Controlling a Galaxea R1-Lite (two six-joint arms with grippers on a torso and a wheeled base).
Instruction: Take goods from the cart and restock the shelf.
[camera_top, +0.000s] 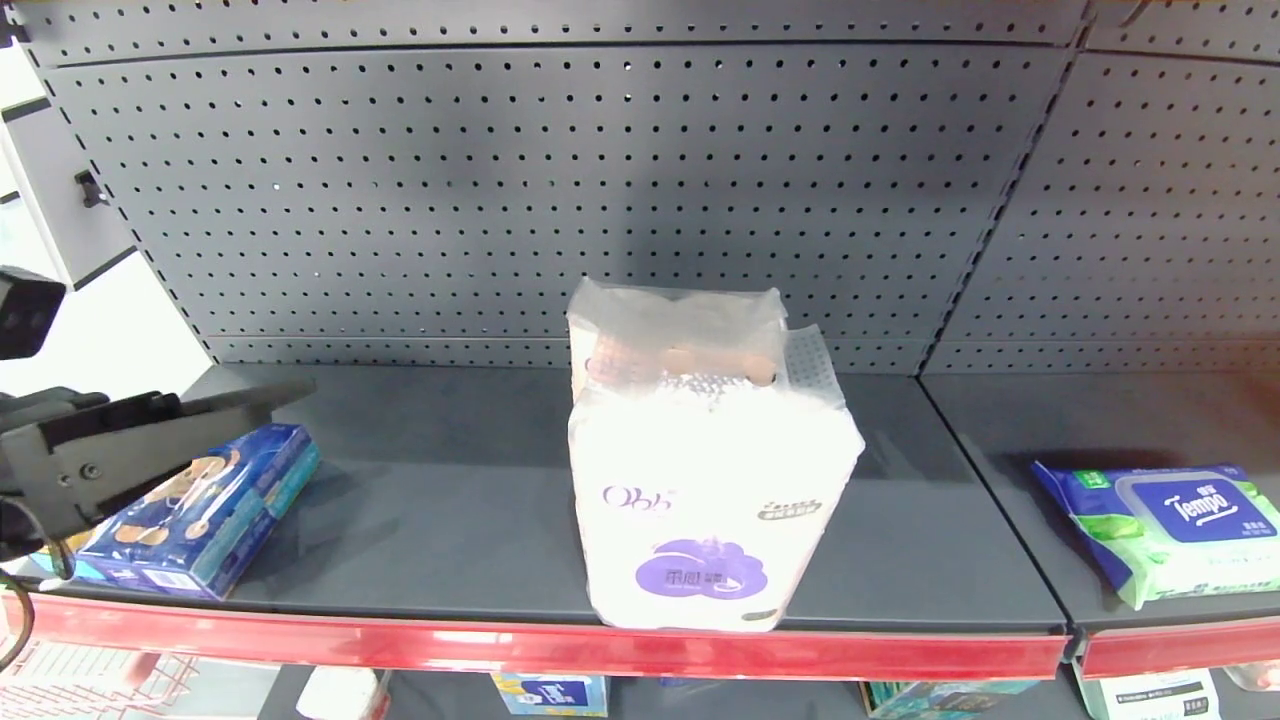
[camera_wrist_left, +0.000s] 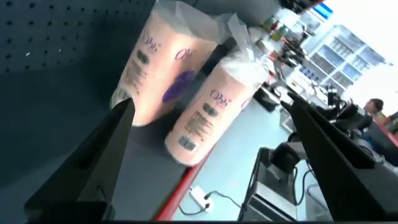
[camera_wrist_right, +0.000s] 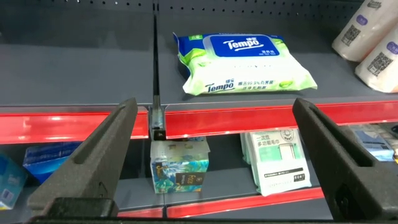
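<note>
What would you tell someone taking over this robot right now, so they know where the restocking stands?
Left gripper: jaws open, empty, by the blue box at the left end of the shelf.
Right gripper: jaws open, empty, facing the wipes.
Done: blue box, paper rolls in the middle and wipes at the right are on the shelf.
Left: probably fetch more from the cart; the shelf has bare room between the goods.
</note>
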